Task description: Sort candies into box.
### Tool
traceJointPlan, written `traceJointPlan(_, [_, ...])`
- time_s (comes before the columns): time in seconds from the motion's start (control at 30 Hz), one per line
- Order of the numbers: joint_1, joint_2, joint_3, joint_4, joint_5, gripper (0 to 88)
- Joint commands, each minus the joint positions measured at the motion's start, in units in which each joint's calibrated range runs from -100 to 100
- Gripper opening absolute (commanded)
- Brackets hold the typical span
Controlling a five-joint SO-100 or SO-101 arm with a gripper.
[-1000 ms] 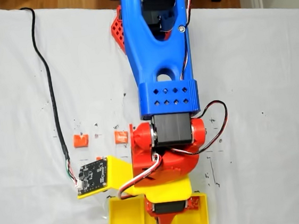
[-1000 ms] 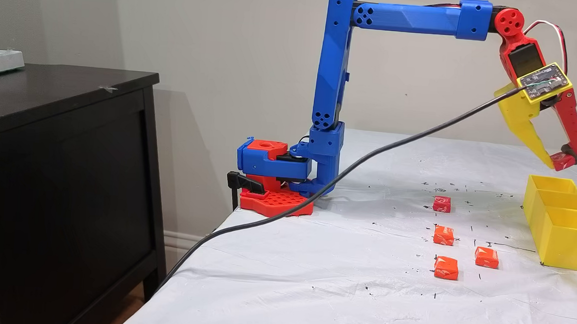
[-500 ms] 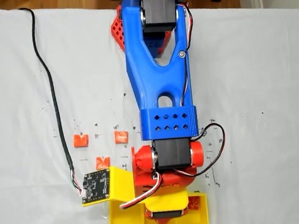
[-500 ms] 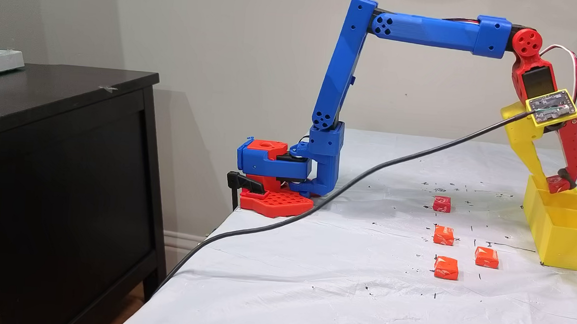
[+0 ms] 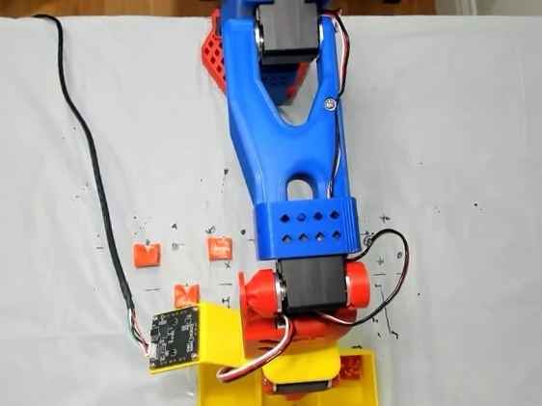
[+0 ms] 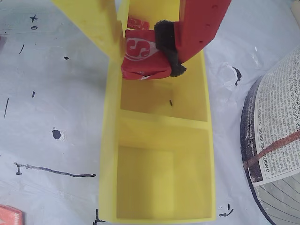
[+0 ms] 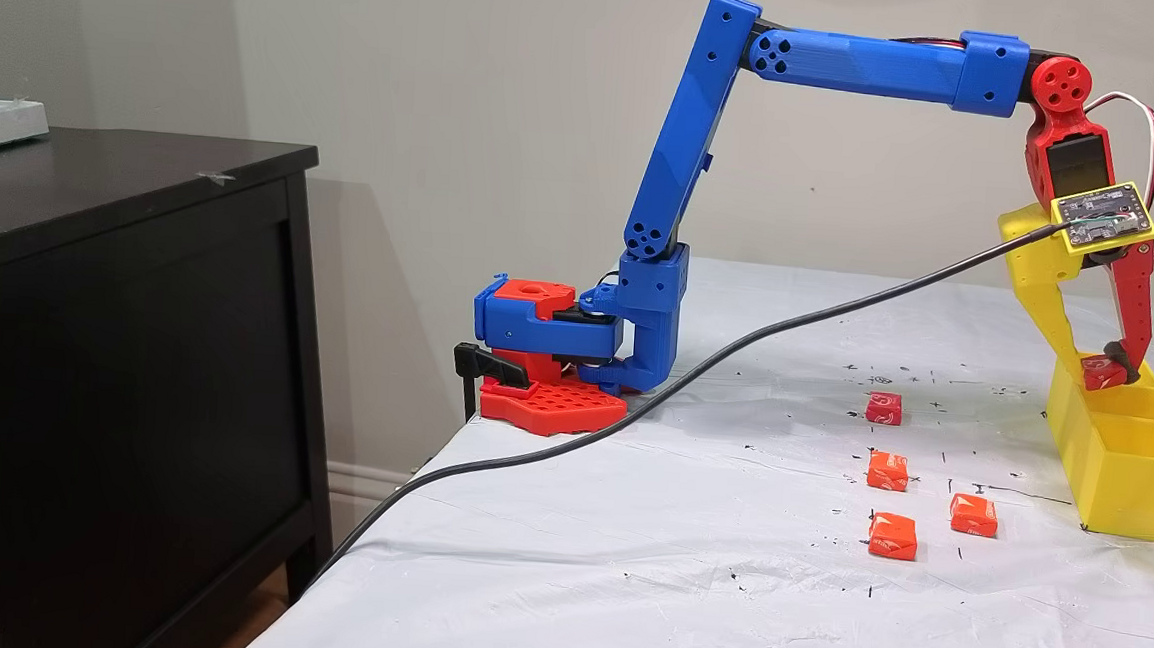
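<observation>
Lowering into the box (image 6: 110, 154), the claw (image 7: 1100, 374) has dropped from well above the rim, pinching a deep red candy (image 6: 143, 58) over the middle compartment; release looks due. Four candies (image 7: 888, 470) wait on the surface (image 7: 622, 567).

home room | dark wood cabinet (image 7: 115, 336) | plain wall (image 7: 452, 76) | baseboard (image 7: 367, 479)

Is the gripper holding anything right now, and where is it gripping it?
Yes, the gripper holds a red candy with white marks, pinched on two opposite sides by the yellow finger and the red finger's black pad, over the box.
</observation>
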Motion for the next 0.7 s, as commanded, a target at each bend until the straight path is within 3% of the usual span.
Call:
traceJointPlan(0.0, [-0.7, -2.8, -4.5, 0.1, 0.0, 24.8])
traceJointPlan(0.13, [-0.7, -3.2, -4.5, 0.5, 0.0, 29.5])
traceJointPlan(0.33, [-0.7, -5.0, -3.2, 0.6, 0.1, 27.3])
traceJointPlan(0.47, [-0.8, -6.8, -2.3, 0.6, 0.3, 19.3])
traceJointPlan(0.5, [-0.8, -8.4, -1.5, 0.4, 0.4, 11.6])
traceJointPlan(0.6, [-0.8, -11.3, -0.4, 1.1, 0.5, 0.2])
traceJointPlan(0.67, [-0.8, -13.4, 0.6, 2.0, 0.6, 0.2])
